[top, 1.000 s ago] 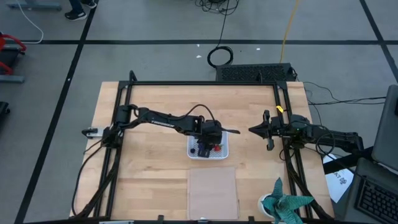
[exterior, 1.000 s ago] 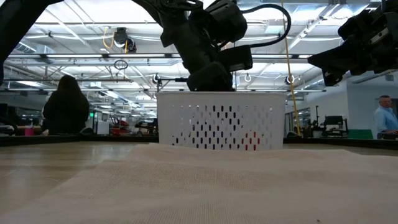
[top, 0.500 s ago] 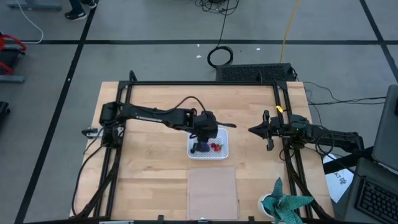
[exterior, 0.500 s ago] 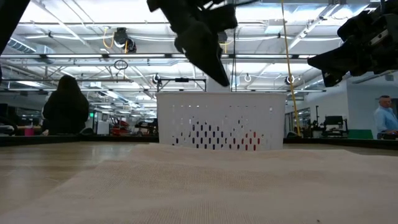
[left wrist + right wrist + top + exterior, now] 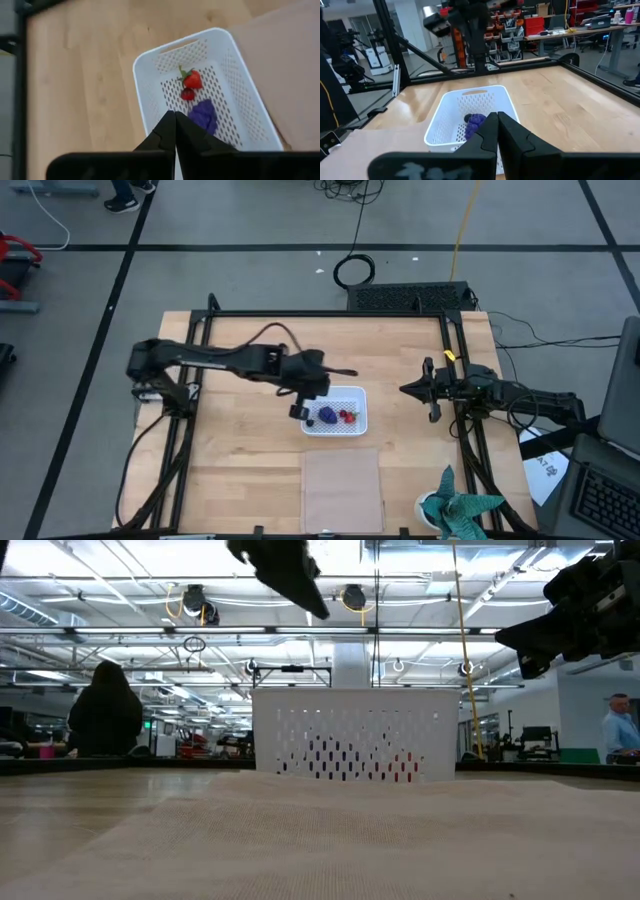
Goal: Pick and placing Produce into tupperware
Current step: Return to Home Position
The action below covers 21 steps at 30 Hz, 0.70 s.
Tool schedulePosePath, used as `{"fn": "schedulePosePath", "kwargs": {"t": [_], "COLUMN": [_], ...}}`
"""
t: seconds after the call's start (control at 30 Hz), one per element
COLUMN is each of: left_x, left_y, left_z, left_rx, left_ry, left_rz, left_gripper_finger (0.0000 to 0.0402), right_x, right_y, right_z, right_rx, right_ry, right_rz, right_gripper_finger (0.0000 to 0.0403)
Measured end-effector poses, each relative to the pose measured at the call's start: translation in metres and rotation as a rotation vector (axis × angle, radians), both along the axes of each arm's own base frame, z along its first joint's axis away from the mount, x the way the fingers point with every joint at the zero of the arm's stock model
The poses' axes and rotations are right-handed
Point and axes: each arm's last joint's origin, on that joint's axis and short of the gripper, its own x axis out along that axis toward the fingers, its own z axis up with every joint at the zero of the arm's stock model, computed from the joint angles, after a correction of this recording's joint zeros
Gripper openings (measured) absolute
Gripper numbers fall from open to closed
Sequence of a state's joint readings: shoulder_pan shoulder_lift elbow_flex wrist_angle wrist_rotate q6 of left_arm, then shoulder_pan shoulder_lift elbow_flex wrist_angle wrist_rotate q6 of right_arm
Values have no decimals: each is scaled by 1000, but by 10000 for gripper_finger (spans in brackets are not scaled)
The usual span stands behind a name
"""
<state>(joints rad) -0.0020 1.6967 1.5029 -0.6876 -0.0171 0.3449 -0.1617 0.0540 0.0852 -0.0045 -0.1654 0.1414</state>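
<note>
while the left arm's dark two-finger gripper (image 5: 298,409) hung over the light wooden table (image 5: 240,460), right by the left rim of the small white square plastic tub with little holes in its walls (image 5: 363,410), its two fingers were pressed tight together with nothing between them. from the left wrist view the pinched tips pointed down at the near edge of the tub.

all the toy fruit that showed lay inside the tub, on its floor. the bumpy purple grape bunch (image 5: 204,114) sat near the middle. the tiny round red cherry (image 5: 188,94) lay just beside it, and the red strawberry with a green top (image 5: 192,80) was touching the cherry on the far side. in the right wrist view a small dark round berry (image 5: 468,118) peeked out next to the grapes.

the right arm's dark gripper (image 5: 405,389) waited well off to the right of the tub, pointing at it, its fingers squeezed together too and holding nothing.

a flat pale tan rectangle panel (image 5: 343,485) lay on the table just below the tub.
</note>
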Motion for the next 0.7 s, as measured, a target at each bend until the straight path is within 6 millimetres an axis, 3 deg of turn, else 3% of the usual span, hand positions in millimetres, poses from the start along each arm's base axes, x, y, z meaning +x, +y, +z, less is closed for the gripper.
{"fn": "schedulePosePath", "kwargs": {"t": [0.2,0.37,0.5,0.7], "left_x": [-44,-74,-86,-125], "left_y": [-3,-3,9,13], "left_z": [4,-29,-57,-55], "left_rx": [-13,-145,-123,-40], "left_ry": [-278,-647,-679,-724], "left_rz": [-19,-94,15,69], "left_gripper_finger": [1,0,0,0], "right_x": [0,0,0,0], "right_y": [0,0,0,0], "right_z": [1,2,4,5], "right_rx": [1,-4,-6,-5], "right_ry": [-15,-27,-41,-50], "right_rz": [3,4,4,3], "right_gripper_finger": [0,0,0,0]}}
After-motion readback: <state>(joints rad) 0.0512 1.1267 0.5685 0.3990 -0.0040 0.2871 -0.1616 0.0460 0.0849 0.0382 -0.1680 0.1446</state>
